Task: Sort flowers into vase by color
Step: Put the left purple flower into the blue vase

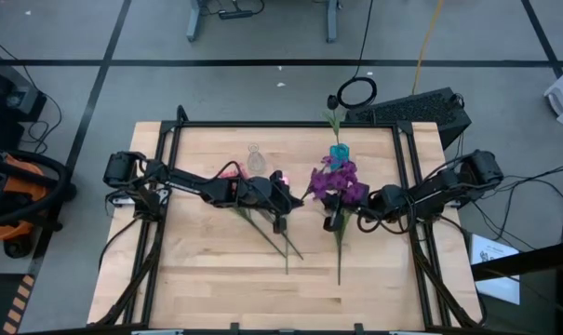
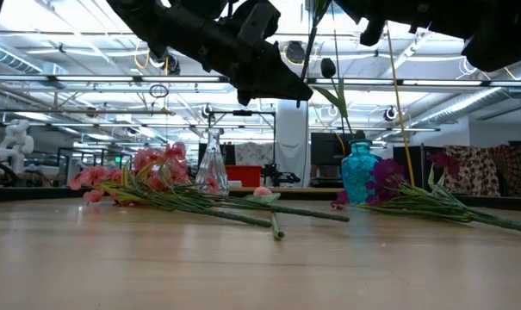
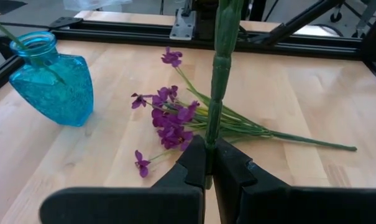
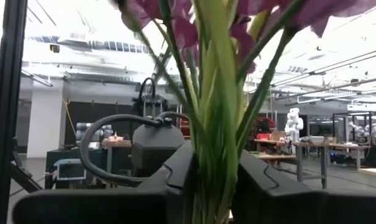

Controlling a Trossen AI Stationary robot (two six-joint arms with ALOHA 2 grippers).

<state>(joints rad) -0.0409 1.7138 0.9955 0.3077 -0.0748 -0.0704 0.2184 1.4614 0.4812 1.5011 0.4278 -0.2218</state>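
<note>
Only 1 green stem stands in the blue glass vase (image 1: 337, 154), the clear glass vase (image 1: 255, 160) looks empty, and while pink flowers (image 2: 131, 176) and purple flowers (image 3: 169, 118) lie on the table, the left gripper (image 3: 207, 165) pinches a thin green stem (image 3: 220, 74) and the right gripper (image 4: 212, 186) squeezes a purple bunch (image 4: 219, 37).

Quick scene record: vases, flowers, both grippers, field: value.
blue vase: far side of the table, one green stem in it
clear vase: upright, looks empty
pink flowers: lying on the table by the clear vase
purple flowers: lying on the table beside the blue vase
left gripper: shut on a green stem, held upright
right gripper: shut on a purple spray
</note>
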